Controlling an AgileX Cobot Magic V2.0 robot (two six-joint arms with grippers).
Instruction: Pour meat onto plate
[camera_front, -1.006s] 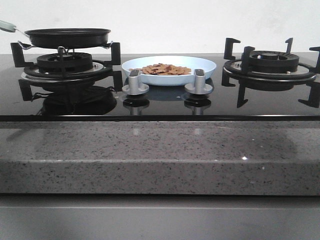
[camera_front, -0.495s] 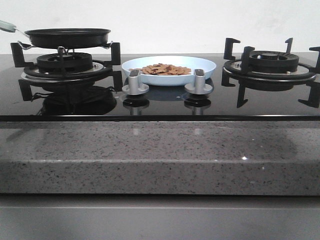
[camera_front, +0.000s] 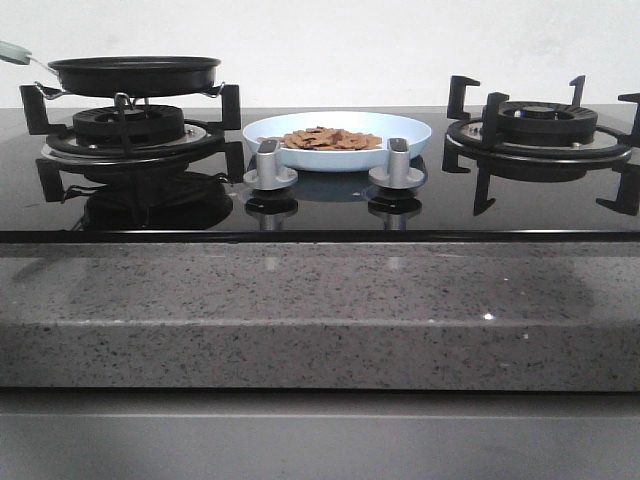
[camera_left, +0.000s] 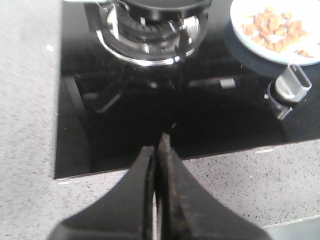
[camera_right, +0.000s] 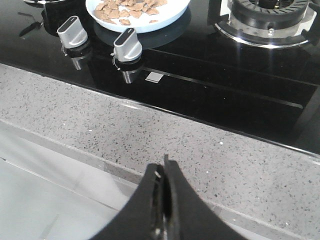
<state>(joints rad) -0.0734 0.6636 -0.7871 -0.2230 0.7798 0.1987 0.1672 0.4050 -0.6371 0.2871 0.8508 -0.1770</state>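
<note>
The pale blue plate (camera_front: 400, 128) sits on the black glass hob between the two burners, with a heap of orange-brown meat (camera_front: 333, 139) lying in it. Both show in the wrist views too: plate (camera_left: 250, 42) with meat (camera_left: 275, 30), and plate (camera_right: 165, 20) with meat (camera_right: 127, 7). A black frying pan (camera_front: 135, 72) rests on the left burner. My left gripper (camera_left: 159, 150) is shut and empty over the hob's front edge. Over the granite counter edge my right gripper (camera_right: 164, 172) is also shut on nothing. Neither gripper appears in the front view.
Two silver knobs (camera_front: 270, 160) (camera_front: 397, 160) stand in front of the plate. The right burner (camera_front: 540, 130) carries black pan supports. A speckled granite ledge (camera_front: 320, 310) runs along the front of the hob.
</note>
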